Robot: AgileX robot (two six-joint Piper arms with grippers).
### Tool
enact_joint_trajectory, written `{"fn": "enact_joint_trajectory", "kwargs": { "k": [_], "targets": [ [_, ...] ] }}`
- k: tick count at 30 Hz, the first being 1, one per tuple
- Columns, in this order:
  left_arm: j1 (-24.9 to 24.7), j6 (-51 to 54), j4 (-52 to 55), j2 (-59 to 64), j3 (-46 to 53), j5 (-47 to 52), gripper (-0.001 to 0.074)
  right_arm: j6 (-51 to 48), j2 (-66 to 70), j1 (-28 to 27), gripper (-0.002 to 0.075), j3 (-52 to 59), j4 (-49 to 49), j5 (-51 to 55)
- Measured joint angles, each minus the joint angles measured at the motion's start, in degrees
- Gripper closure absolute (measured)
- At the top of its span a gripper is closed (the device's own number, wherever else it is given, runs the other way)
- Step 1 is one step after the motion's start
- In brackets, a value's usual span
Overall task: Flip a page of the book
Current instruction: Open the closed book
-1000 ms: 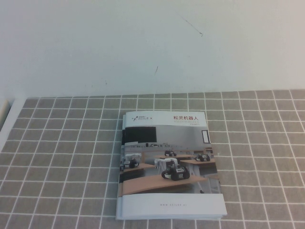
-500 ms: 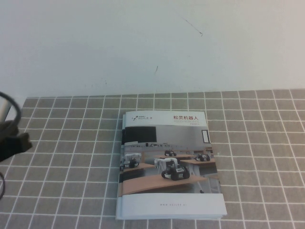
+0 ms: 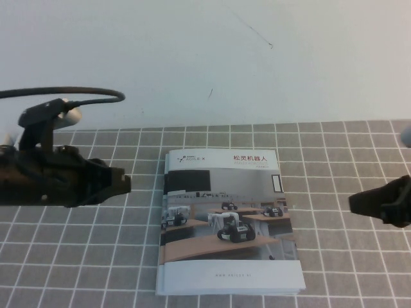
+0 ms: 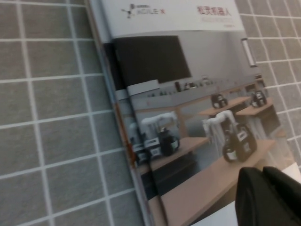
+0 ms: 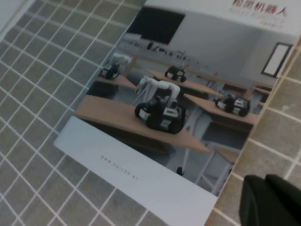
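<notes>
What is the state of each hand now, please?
Left hand: left of the book, holding nothing; open or closed cannot be told.
Right hand: right of it, same.

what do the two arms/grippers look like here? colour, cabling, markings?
Left gripper, beside the book on its left: matte black, blocky, a black cable looping above it, pale grey round caps. Right gripper, to the book's right: matte black, tapering. No markings visible on either.
</notes>
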Motion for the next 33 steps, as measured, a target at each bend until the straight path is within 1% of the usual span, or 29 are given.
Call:
{"fn": "enact_joint_trajectory", "kwargs": {
  "k": [4,7,11,14,16,19,22,24,27,33],
  "targets": [
    [-3.25,5.33,-6.96,5.58,-0.14,-0.37,0.0739,-0.43,6.71,6.13,0.0729,-3.64,-0.12,-2.51],
    [-7.94,6.57,-8.91,10.18,-0.14,-3.99,0.0739,-0.52,11.89,10.2,0.0729,-7.33,-0.65,-3.17],
    [-13.35,6.7,-9.76,15.68,-0.14,-11.65,0.0739,0.49,17.21,12.71,0.0727,-11.03,-2.68,-3.28],
    [-15.41,6.73,-10.06,18.72,-0.14,-16.28,0.0739,1.67,19.24,13.2,0.0704,-12.93,-3.82,-4.64],
    [-15.69,6.83,-10.06,20.24,-0.14,-18.14,0.0739,2.05,19.93,13.2,0.0669,-13.79,-4.26,-5.81],
    [-15.68,7.19,-10.06,21.84,-0.14,-22.52,0.0739,3.56,21.17,13.2,0.0579,-14.99,-5.55,-6.38],
    [-15.68,7.38,-10.16,22.09,-0.14,-25.96,0.0739,4.65,22.23,13.2,0.047,-15.52,-6.67,-6.38],
    [-15.68,7.77,-10.16,22.49,-0.61,-26.77,0.0739,4.87,22.8,13.2,0.0431,-15.68,-6.72,-7.12],
    [-15.68,8.16,-10.16,23.11,-0.86,-26.73,0.0739,4.99,23.44,13.2,0.0404,-15.68,-6.85,-8.55],
    [-15.68,8.25,-10.06,24.38,-1.21,-25.98,0.0739,5.25,27.14,13.2,0.0396,-15.76,-6.85,-9.64]
  ]
}}
